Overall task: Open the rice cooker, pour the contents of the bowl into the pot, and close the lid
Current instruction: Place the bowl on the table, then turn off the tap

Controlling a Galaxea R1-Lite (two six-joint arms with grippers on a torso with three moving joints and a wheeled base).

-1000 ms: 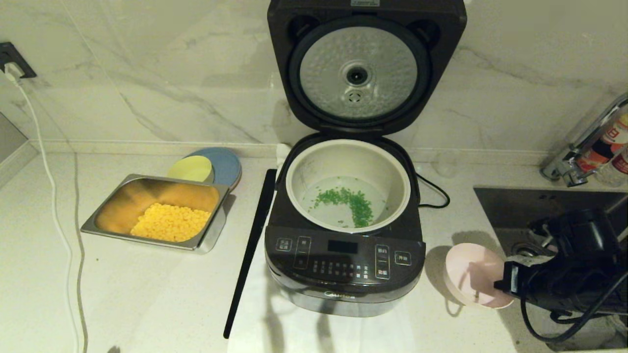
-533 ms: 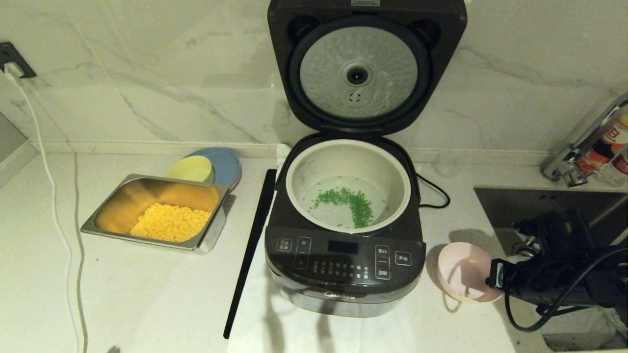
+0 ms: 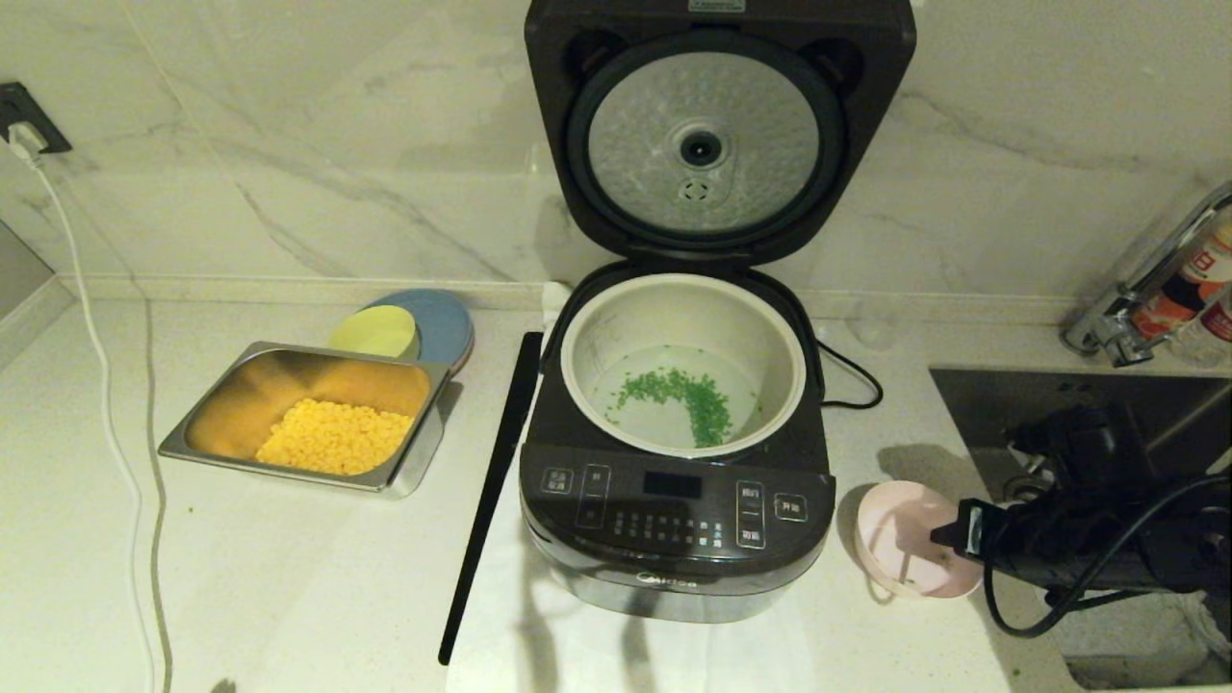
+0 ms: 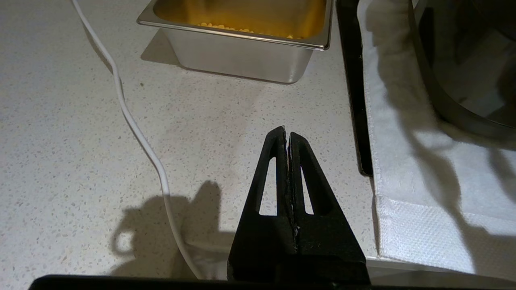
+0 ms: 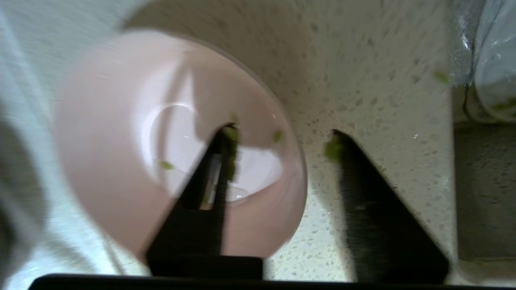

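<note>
The pale speckled surface [image 3: 289,577] carries everything, with a marble wall behind it. Largest on it is the rice cooker [image 3: 674,520], dark and rounded, standing on a white cloth [image 4: 423,193] with its lid [image 3: 717,135] swung upright against the wall, the dimpled silver underside facing forward. Inside sits the cream-white pot [image 3: 589,337], and the chopped green bits [image 3: 683,393] lie scattered across its bottom. To the cooker's left a steel tray [image 3: 192,433] holds yellow corn kernels [image 3: 332,438]; behind it a yellow-green bowl [image 3: 375,332] rests on a blue plate [image 3: 448,322]. A long black strip [image 3: 491,500] lies along the cloth's left edge, and a white cable [image 3: 106,404] trails down from a wall socket.

Just right of the cooker the small pink bowl [image 3: 905,539] stands upright on the surface, nearly empty save a few green flecks. The right pincer [image 5: 282,137] straddles its rim, one finger inside and one outside, jaws spread well apart; the blurred wrist view suggests they no longer press the wall, though that is uncertain. The left pincer [image 4: 287,133] hangs low over the surface near the tray, fingers pressed together, holding nothing.
</note>
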